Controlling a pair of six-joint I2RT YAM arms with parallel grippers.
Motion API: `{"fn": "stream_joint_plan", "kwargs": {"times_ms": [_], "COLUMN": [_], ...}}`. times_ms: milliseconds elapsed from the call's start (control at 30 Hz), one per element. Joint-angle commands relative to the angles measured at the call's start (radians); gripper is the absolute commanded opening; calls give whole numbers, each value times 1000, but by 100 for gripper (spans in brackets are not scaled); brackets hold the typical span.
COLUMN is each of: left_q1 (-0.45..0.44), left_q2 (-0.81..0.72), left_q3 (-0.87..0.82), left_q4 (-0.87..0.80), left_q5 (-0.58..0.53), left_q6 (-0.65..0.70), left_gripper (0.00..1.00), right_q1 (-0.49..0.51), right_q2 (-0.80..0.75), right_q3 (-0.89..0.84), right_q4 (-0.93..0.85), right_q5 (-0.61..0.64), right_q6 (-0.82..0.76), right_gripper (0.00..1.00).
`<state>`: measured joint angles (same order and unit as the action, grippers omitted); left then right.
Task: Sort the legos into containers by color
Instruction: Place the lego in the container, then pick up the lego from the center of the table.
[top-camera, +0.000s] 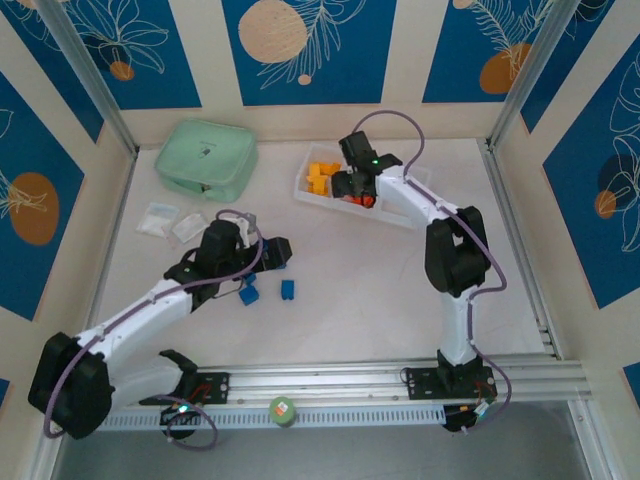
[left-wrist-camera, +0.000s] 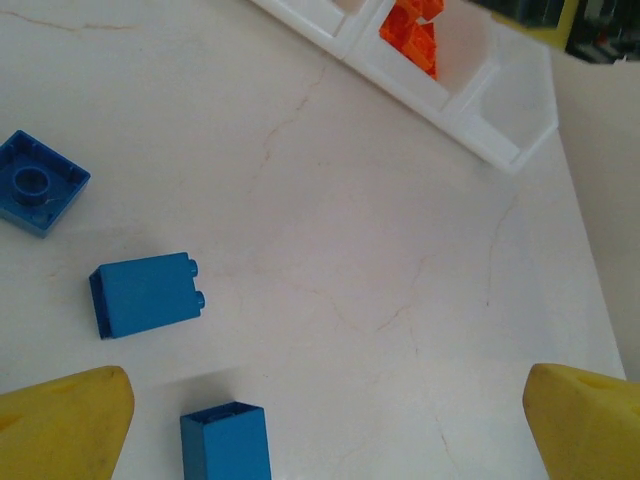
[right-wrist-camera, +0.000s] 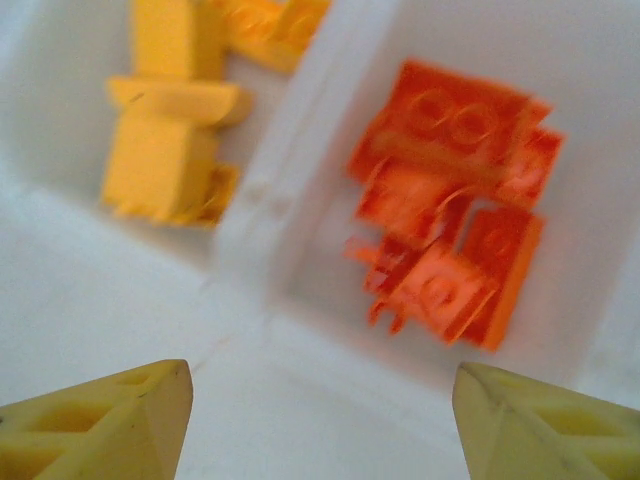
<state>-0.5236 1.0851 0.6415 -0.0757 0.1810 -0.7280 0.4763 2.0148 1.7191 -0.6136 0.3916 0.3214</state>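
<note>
Blue bricks (left-wrist-camera: 147, 295): loose on pale veined worktop (top-camera: 360, 290)
Walls (top-camera: 350, 85): cream, blue leaf panels
Tray (top-camera: 301, 190): yellow bricks (right-wrist-camera: 170, 140), orange bricks (right-wrist-camera: 450, 250), separate compartments
Left gripper (left-wrist-camera: 330, 415): open, empty
Right gripper (right-wrist-camera: 320, 400): open, empty, over tray

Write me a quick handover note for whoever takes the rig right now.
Left gripper: open, empty, above the table beside the blue bricks.
Right gripper: open, empty, above the tray.
Done: yellow bricks in one compartment, red-orange bricks in the middle one.
Left: the blue bricks in sight go into the end compartment, which looks bare from the left wrist.
</note>
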Motion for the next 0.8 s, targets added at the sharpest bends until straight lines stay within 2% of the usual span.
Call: {"fn": "stream_joint_plan", "kwargs": {"times_ms": [0,167,433,767], "left_q1": [19,20,23,23], "left_q2": [-78,-219,-448,-574], "left_q3": [-39,-85,-147,-176], "left_q4": [-56,-156,-325,-442], "left_q5": [-25,-73,-154,-190], "left_q6": [-7,-6,-21,-39], "left_gripper": [99,99,99,99], "right_q1": [55,141,257,358], "right_q2": [-65,-102,-56,95], "right_q3": [-51,-110,-140,-27], "right_q4": [-9,-27,-4,-19], "right_q5": [-63,-103,-189,-176], "right_q6": [31,70,171,179], "right_gripper": [71,73,76,78]}}
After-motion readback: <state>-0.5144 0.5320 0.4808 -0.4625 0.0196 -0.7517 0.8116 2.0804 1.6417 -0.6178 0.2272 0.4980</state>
